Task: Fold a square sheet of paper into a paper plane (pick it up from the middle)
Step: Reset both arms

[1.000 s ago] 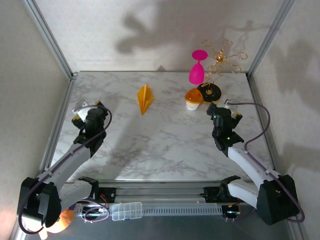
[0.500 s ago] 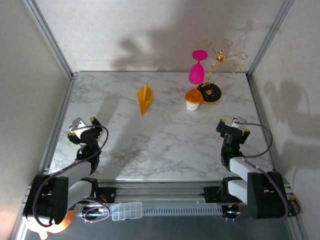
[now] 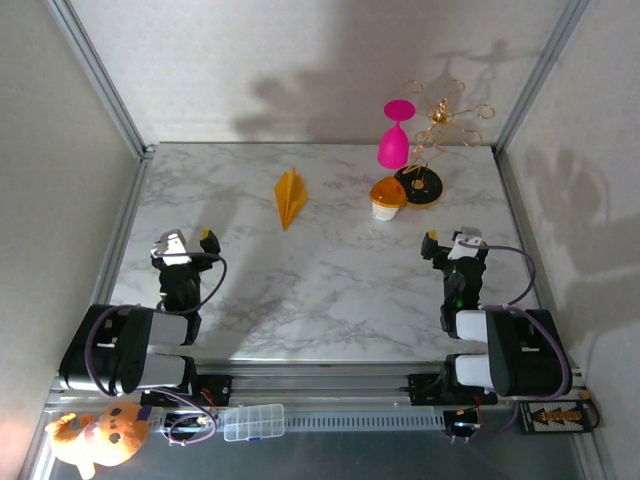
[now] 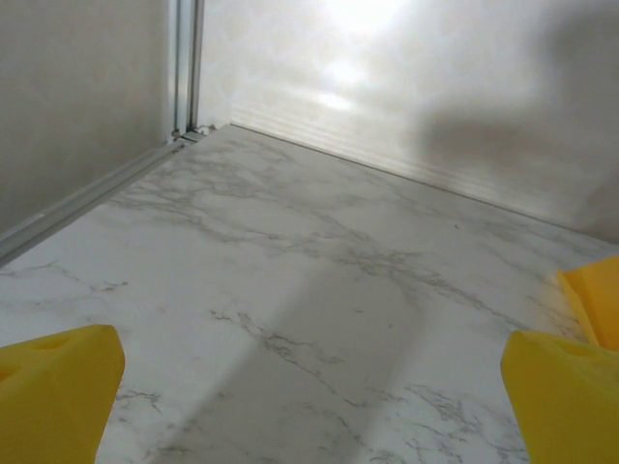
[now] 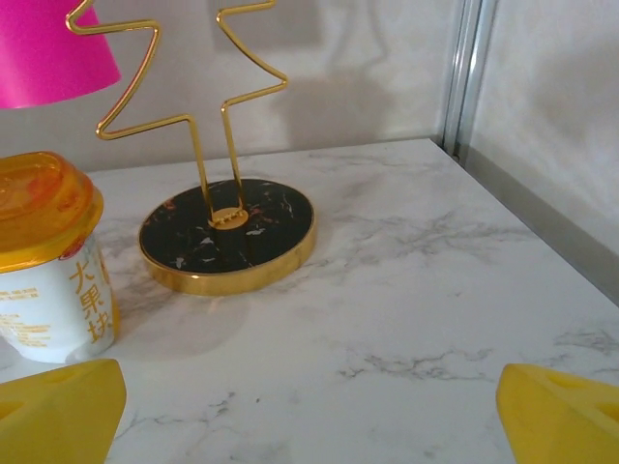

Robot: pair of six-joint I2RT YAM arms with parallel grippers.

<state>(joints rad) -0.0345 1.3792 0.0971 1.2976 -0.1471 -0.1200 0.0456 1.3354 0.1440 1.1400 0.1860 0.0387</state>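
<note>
Overhead — grey-veined marble table [image 3: 330, 270], pale walls [image 3: 300, 60].

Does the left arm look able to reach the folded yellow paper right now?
Probably yes: only bare table lies between the open left gripper and the paper; the cup stands farther right.

Lettering on the cup

Through the right wrist camera I read orange Chinese characters, 大果 with a third below that I could not make out, running down the side of the white cup [image 5: 53, 290] with the orange lid. The small print beside them was too fine to read.
</note>
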